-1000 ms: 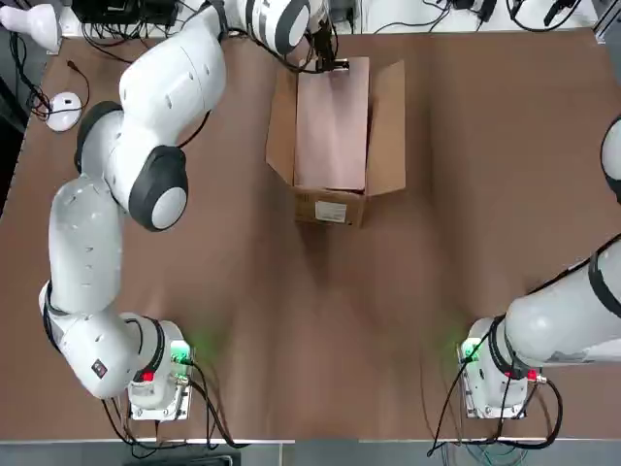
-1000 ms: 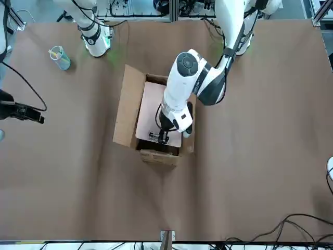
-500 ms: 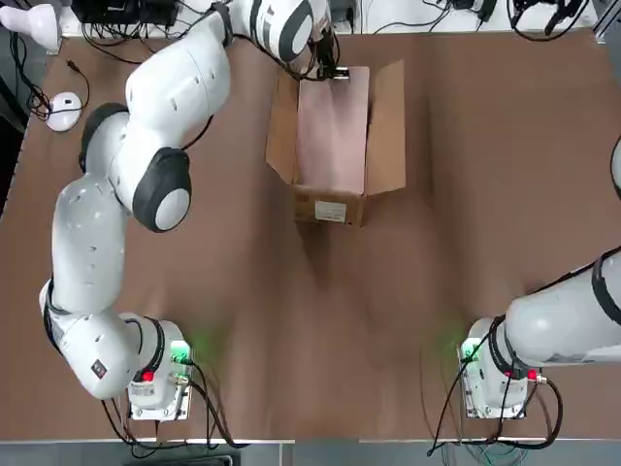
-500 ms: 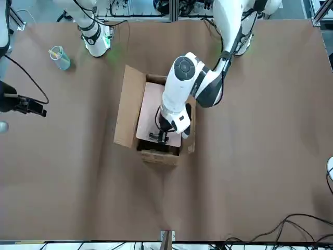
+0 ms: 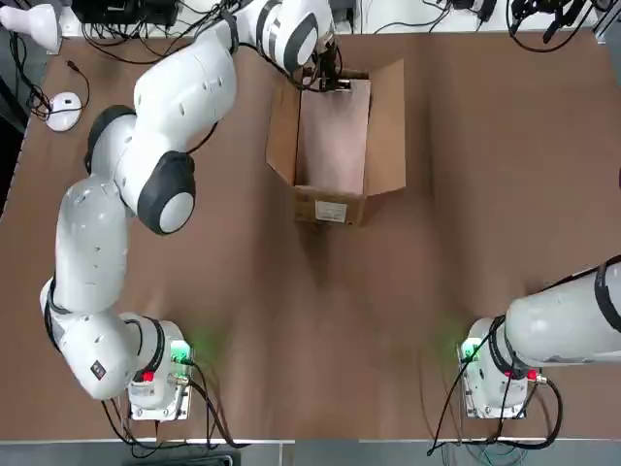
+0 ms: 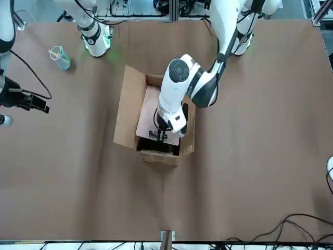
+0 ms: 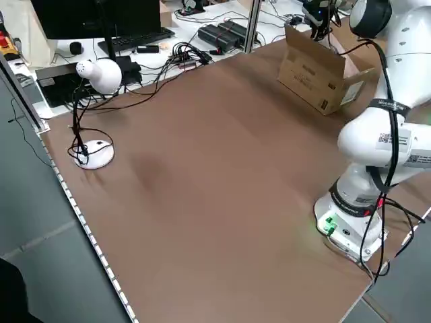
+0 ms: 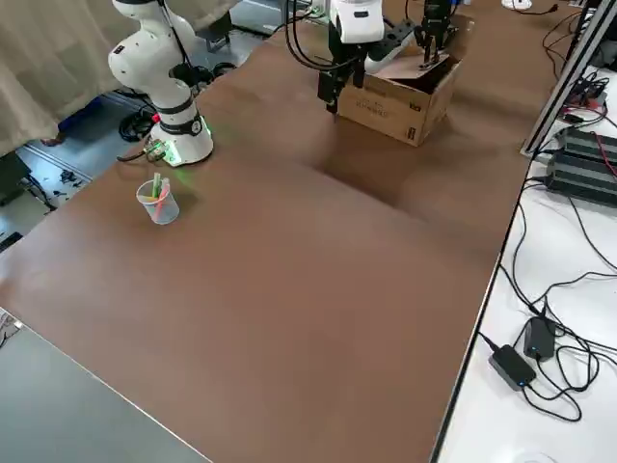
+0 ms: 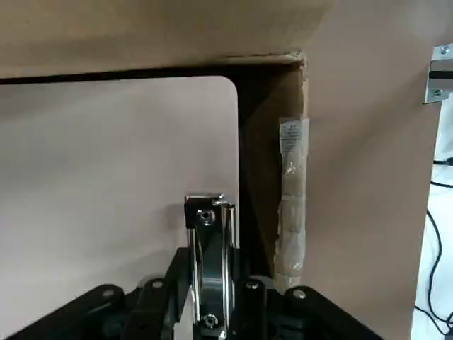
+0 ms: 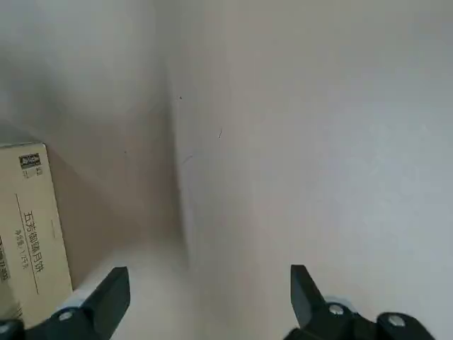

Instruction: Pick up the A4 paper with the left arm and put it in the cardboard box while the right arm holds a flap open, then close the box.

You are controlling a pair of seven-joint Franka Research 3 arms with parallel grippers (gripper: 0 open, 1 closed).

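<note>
Cardboard box point(image 5: 335, 199): upper centre of the top view, flaps open, white label on its near end.

A4 paper point(image 5: 333, 136): held at the open top of the box.

Left gripper point(image 6: 157, 135): at the box's far end, fingers nipped on the paper's silver clip point(image 9: 207, 265).

Right gripper point(image 10: 205, 297): fingers spread wide, holding nothing; left edge of the front view, well apart from the box.

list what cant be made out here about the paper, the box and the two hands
- A4 paper: its far end in the top view is hidden under the left hand; how far it reaches down into the cardboard box is unclear.
- Box label: print too small.
- Right hand: front view shows it at the picture's edge, off the box; the top view cuts it off.
</note>
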